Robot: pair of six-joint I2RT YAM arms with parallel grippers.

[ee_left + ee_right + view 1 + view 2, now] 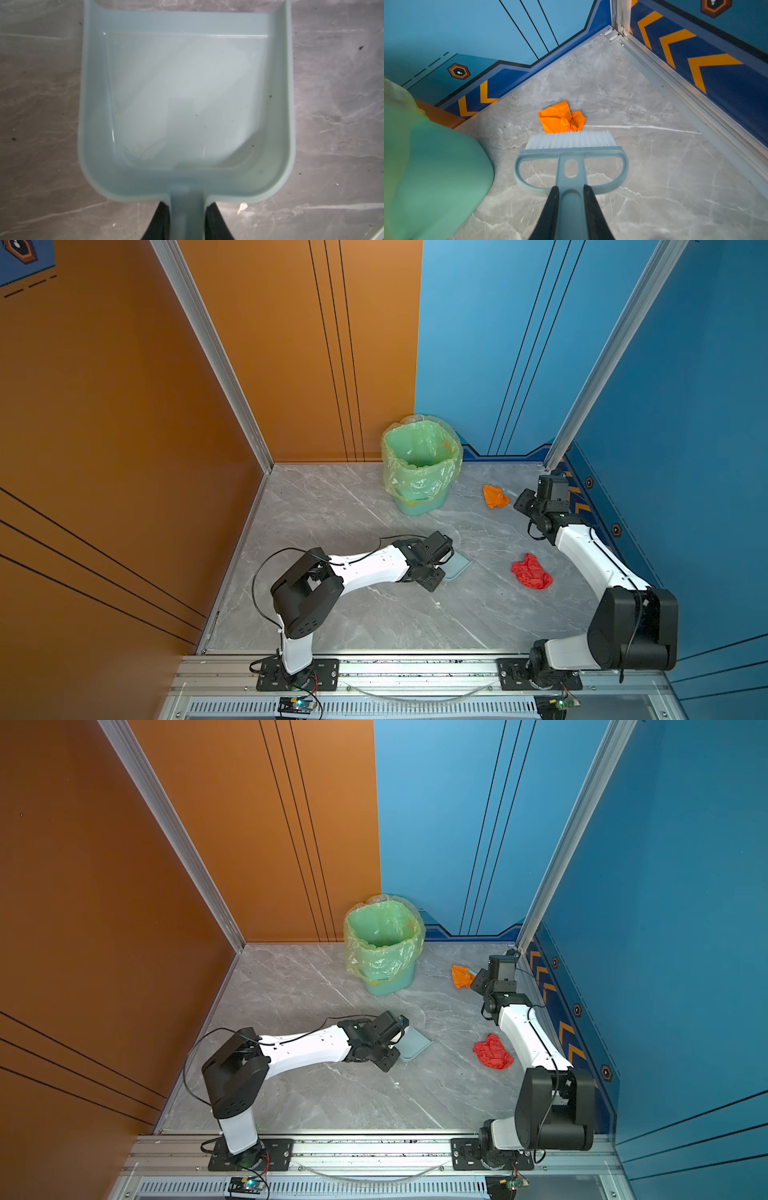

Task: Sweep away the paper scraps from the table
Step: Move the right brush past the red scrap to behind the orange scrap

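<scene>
Spotter: Hidden bits first: the brush (570, 145) sits under the right arm (582, 547) in both top views. Only the right wrist view shows it, bristle tips against the orange wad (562, 120). The bin (436, 166) there is blurred and cut off.
Checker: And the dustpan (457, 566)?
Spotter: Half covered by the left arm (365, 568) from above. In the left wrist view its front lip shows just below the top of the frame, and a few dark specks (196, 115) lie in it.
Checker: Jaws?
Spotter: The left gripper (186, 209) pinches the dustpan handle, the right gripper (570, 193) pinches the brush handle.
Checker: Count, please.
Spotter: Two scraps on the table (353, 510): the orange wad near the far right corner, the red wad (532, 571) near the right edge, just beside the right arm. One bin at the middle of the far edge, one dustpan mid-table, one brush, two arms
</scene>
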